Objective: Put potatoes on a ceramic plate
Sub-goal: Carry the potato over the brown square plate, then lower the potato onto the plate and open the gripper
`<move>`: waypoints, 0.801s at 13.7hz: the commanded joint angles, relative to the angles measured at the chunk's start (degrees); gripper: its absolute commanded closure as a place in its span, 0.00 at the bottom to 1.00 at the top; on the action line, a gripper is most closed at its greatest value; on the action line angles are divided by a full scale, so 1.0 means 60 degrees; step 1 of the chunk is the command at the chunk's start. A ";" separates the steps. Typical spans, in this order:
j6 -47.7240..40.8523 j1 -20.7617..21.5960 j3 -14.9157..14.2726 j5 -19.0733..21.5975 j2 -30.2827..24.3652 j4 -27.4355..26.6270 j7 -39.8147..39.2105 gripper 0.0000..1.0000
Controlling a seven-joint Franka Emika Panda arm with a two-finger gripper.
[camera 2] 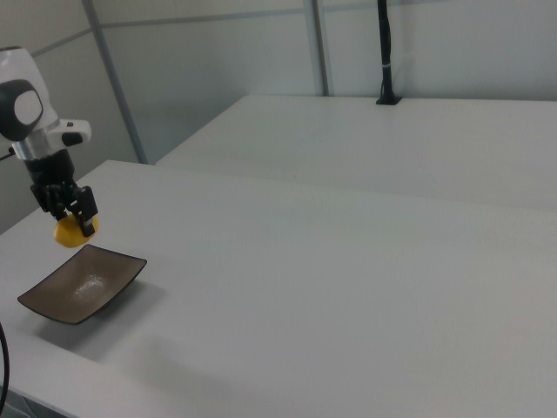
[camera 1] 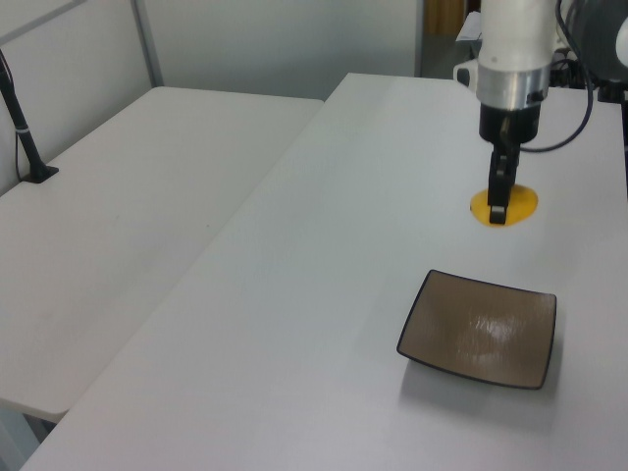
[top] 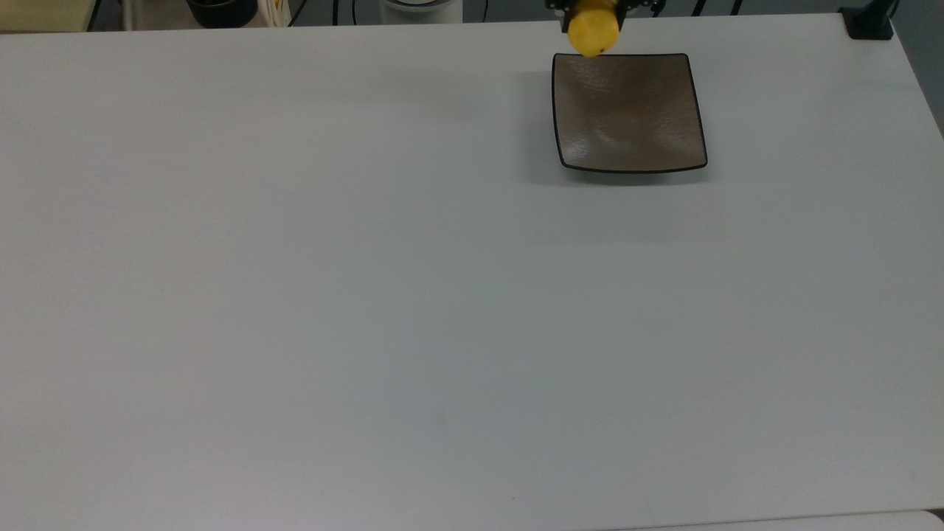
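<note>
My gripper [camera 1: 502, 208] is shut on the yellow potato [top: 593, 31], which hangs in the air by the plate's far edge in the top view. In the left view the potato [camera 1: 517, 205] shows behind a black finger, above and beyond the plate [camera 1: 480, 329]. The right view has the potato [camera 2: 75, 231] held just above the plate's [camera 2: 83, 283] far corner by the gripper [camera 2: 73, 219]. The square brownish-grey ceramic plate [top: 627, 112] lies flat on the white table with nothing on it.
The white table [top: 369, 295] spreads wide around the plate. A second white table [camera 1: 118, 226] adjoins it on the left view's left. A black post [camera 1: 25, 137] is clamped there, and another black mount [top: 870, 22] sits at the top view's top right corner.
</note>
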 commanded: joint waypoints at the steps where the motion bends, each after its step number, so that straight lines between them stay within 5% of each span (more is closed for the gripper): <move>1: 0.1130 0.0225 0.0298 0.0137 0.0593 -0.0547 0.1003 1.00; 11: 0.4633 0.0459 0.0680 -0.0112 0.2249 -0.1764 0.1591 1.00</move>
